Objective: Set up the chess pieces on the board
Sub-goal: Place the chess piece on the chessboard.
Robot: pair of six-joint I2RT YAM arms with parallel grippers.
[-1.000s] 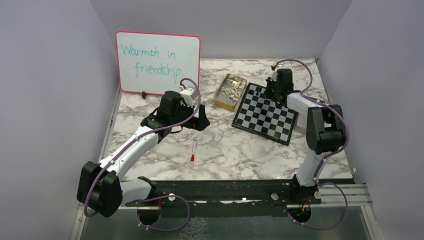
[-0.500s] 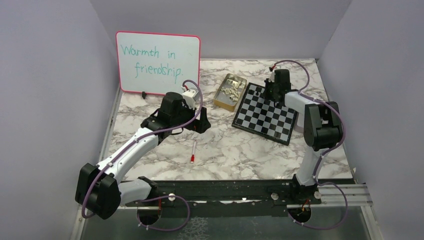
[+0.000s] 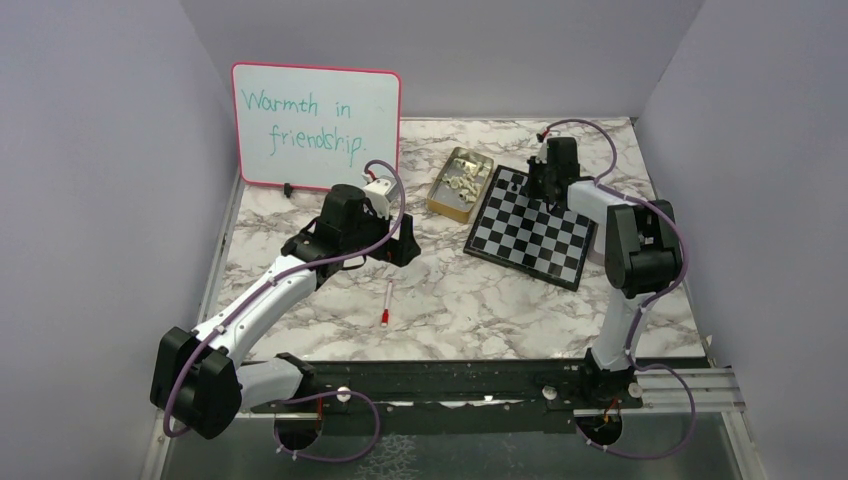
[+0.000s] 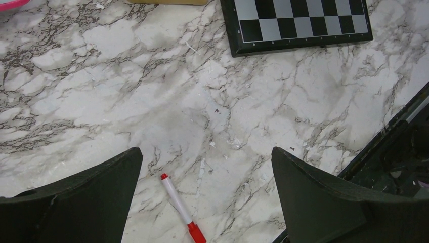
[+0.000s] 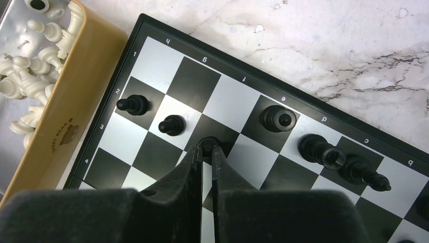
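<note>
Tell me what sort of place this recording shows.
Probably a robot-lab test booth: plain lilac wall panels enclose a marble-patterned table, two robot arms are bolted to a metal rail at its near edge, and a chessboard lies staged near a handwritten whiteboard.

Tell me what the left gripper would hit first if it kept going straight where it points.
The left gripper would most likely meet bare marble tabletop, just beyond the red-capped pen seen between its open jaws; depth is unclear.

One board [image 3: 530, 238], one tin [image 3: 446, 207], one pen [image 3: 387, 303], one whiteboard [image 3: 316, 170].
</note>
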